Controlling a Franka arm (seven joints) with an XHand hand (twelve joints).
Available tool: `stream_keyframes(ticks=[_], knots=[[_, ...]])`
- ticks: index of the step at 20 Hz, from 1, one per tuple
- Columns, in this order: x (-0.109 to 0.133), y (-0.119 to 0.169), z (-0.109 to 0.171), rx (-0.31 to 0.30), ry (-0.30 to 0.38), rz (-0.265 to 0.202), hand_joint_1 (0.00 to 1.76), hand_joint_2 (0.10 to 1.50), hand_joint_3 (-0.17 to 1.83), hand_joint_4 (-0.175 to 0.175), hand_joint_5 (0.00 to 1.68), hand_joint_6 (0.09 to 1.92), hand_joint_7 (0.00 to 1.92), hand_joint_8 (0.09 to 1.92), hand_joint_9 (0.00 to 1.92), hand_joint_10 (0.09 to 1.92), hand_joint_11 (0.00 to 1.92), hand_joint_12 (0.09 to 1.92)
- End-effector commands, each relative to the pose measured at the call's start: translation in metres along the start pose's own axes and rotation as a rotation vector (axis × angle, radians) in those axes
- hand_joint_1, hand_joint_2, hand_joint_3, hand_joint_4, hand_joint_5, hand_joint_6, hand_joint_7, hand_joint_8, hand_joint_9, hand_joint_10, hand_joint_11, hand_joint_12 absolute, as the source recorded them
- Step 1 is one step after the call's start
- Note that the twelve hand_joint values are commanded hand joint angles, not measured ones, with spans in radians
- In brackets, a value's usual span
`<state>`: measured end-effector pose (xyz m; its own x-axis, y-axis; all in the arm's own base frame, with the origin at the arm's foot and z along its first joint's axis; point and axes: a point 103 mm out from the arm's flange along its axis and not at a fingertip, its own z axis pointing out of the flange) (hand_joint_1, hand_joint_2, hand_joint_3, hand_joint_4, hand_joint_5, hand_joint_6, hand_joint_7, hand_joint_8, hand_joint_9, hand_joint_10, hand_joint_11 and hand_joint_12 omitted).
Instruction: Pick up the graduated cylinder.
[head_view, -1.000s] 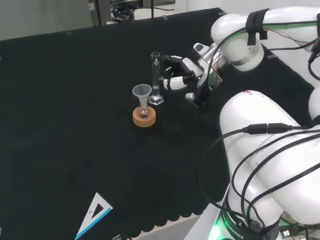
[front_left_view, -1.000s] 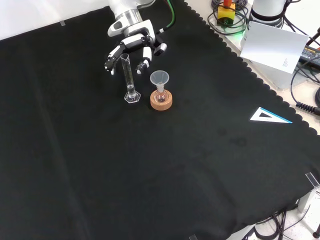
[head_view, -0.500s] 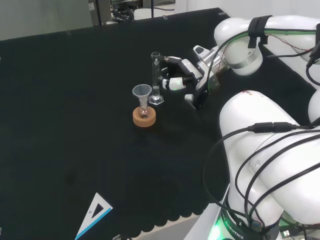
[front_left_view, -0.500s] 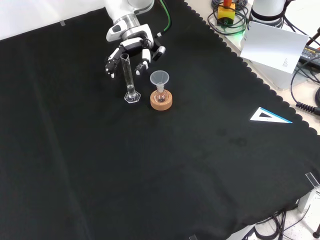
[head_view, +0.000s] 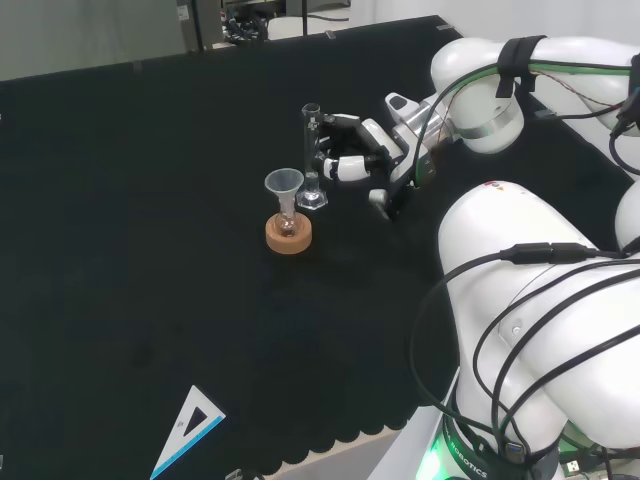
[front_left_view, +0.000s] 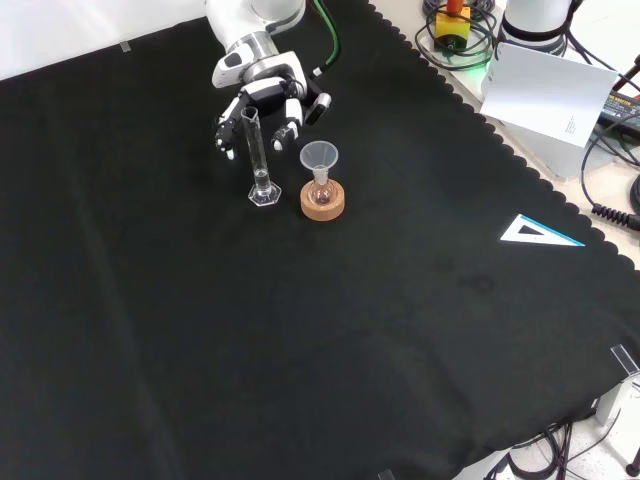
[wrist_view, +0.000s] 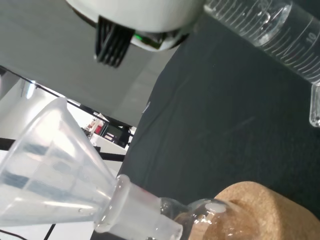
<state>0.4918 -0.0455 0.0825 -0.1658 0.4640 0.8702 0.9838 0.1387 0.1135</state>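
Cylinder (head_view: 311, 160) stands upright on the cloth (front_left_view: 300, 330), just beside a funnel (front_left_view: 319, 158) set in a small flask on a cork ring (front_left_view: 324, 201). Hand (head_view: 352, 150) is at the tube's side, fingers curved about it but not seen closed on it. Grasp not completed; closing and lifting remain, in my judgement

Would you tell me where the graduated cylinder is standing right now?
In the front view the graduated cylinder stands upright on the cloth, just left of the funnel-topped flask on its cork ring, directly before the hand.
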Motion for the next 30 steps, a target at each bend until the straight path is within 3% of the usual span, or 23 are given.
stream_keyframes(ticks=[1, 15, 30], knots=[[0.001, 0.004, 0.005, 0.032, 0.007, -0.015, 1.12, 0.56, 0.76, -0.038, 0.67, 0.15, 0.52, 0.59, 0.76, 0.46, 0.51, 1.21], [0.001, 0.008, 0.013, 0.025, 0.049, -0.033, 1.14, 0.57, 0.78, -0.03, 0.58, 0.57, 0.57, 0.57, 0.84, 0.38, 0.56, 1.18], [-0.003, 0.008, 0.018, 0.016, 0.068, -0.018, 1.17, 0.6, 0.78, -0.035, 0.52, 0.63, 0.54, 0.58, 0.85, 0.37, 0.64, 1.15]])
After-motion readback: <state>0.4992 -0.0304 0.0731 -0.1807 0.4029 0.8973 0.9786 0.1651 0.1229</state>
